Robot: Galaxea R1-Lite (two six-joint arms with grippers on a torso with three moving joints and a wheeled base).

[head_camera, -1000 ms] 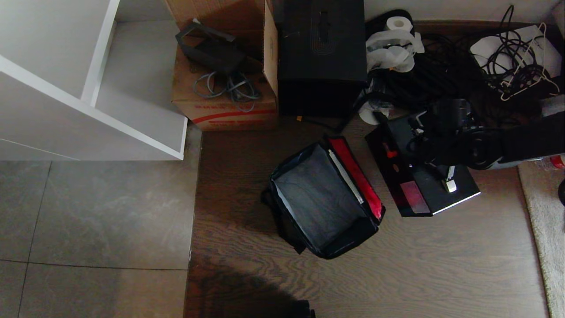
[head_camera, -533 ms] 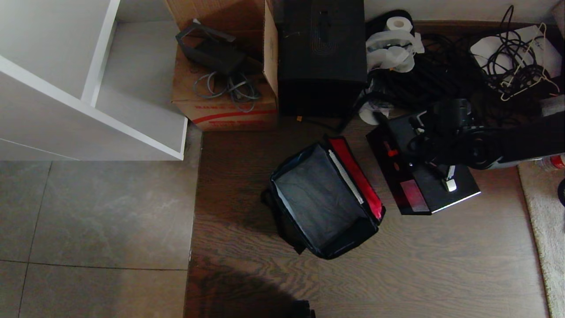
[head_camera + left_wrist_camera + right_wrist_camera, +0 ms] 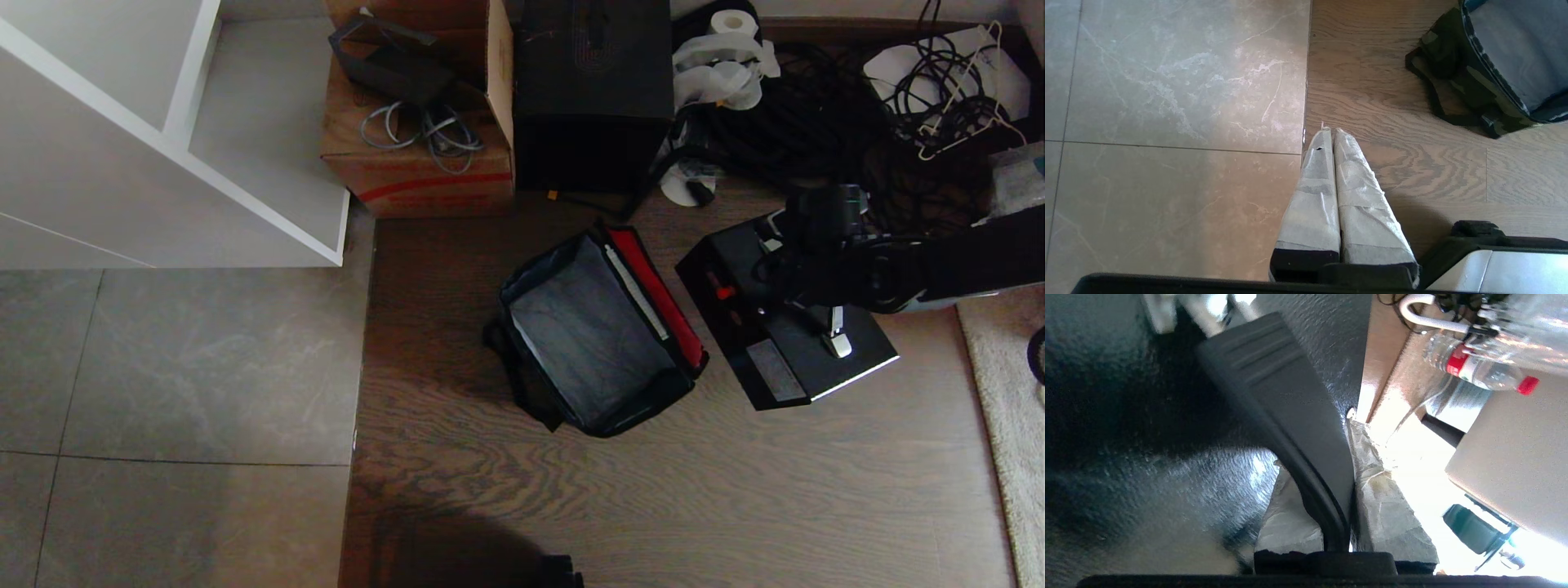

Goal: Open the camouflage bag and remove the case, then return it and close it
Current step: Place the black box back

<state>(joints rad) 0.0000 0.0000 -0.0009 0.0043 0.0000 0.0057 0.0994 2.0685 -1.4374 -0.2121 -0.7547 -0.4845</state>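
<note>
The camouflage bag stands open on the wood floor, its red lid lining folded to the right and its grey interior bare. The black case is just right of the bag, red mark on its side. My right gripper is over the case, shut on its top handle, which passes between the taped fingers. The left gripper hangs shut over the tile-wood seam, nothing in it, with the bag's camouflage side off to one side.
Behind the bag stand a cardboard box with a red stripe and a taller black box. A cable heap and paper roll lie behind the case. White shelf at left, pale rug at right, water bottle nearby.
The whole head view has shifted, floor things sliding toward the top. The case, held by the right gripper, kept its place in the picture and looks slightly larger, but it has moved level, not up.
</note>
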